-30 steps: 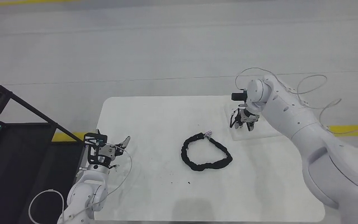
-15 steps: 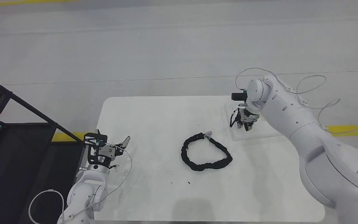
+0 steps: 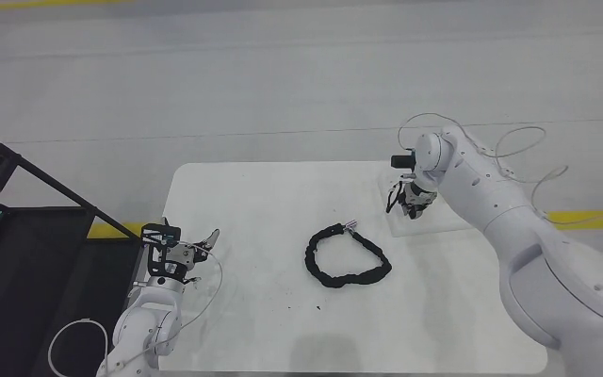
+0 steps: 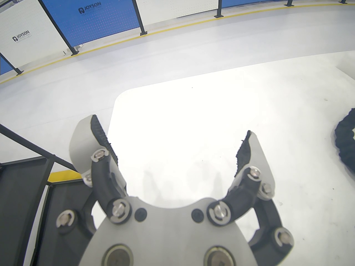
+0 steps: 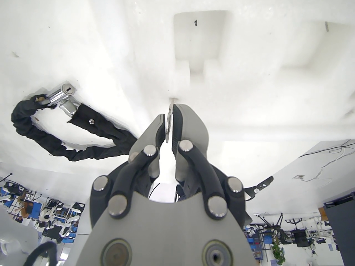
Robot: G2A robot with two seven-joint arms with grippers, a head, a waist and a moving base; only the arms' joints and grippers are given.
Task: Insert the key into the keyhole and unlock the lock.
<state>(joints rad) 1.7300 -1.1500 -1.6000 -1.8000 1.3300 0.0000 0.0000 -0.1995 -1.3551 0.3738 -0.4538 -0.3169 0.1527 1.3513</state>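
A black fabric-covered chain lock (image 3: 345, 259) lies coiled mid-table, its silver cylinder (image 5: 61, 94) with the keyhole facing out at one end. My right gripper (image 5: 168, 117) is shut on a thin silver key (image 5: 168, 124), whose tip pokes out toward the white foam tray (image 5: 199, 40). In the top view the right gripper (image 3: 413, 205) hangs over the tray at the table's back right, apart from the lock. My left gripper (image 4: 172, 142) stands open and empty near the table's left edge.
The white foam tray (image 3: 443, 212) has shallow square recesses and sits at the table's back right. A black frame (image 3: 57, 273) stands beside the table's left edge. A stretch of the chain (image 4: 345, 145) shows far off in the left wrist view.
The right gripper with the key has shifted very slightly over the tray. The left arm and the lock have not moved.
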